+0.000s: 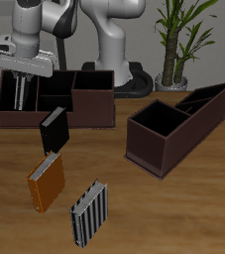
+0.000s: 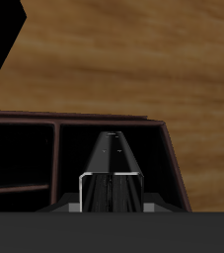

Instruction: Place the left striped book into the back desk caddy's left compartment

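The counter point(image 1: 173, 213) is a warm brown wooden top with streaky grain running along its length. Behind it the room is dim and plain, with a potted plant point(image 1: 178, 40) of narrow green leaves in a pale pot at the back.

The back desk caddy point(image 1: 55, 117) is a long, straight-sided box of dark reddish-brown, matte and boxy, with thin dividers. All of its sections are lined in black, and one end section point(image 1: 92, 99) has a brown front wall. The claw point(image 1: 23, 99) hangs over the left compartment point(image 1: 7, 97), the large black square at the other end. Its grey metal fingers point(image 2: 84, 188) are closed tight on the left striped book point(image 2: 112, 163). The book is thin, nearly black and finely striped. It is held upright with its lower end at or just inside the compartment's rim. Whether it touches the bottom cannot be told.

In front of the caddy a plain black book point(image 1: 53, 129) stands on the wood. Nearer the front edge stands an orange-brown book point(image 1: 47, 184). Beside that is a paler book point(image 1: 89, 213) with bold black-and-grey stripes, standing slightly tilted.

Further along, well apart from the first caddy, sits a second dark brown caddy point(image 1: 154, 144), set at an angle, with a slanted divider inside.
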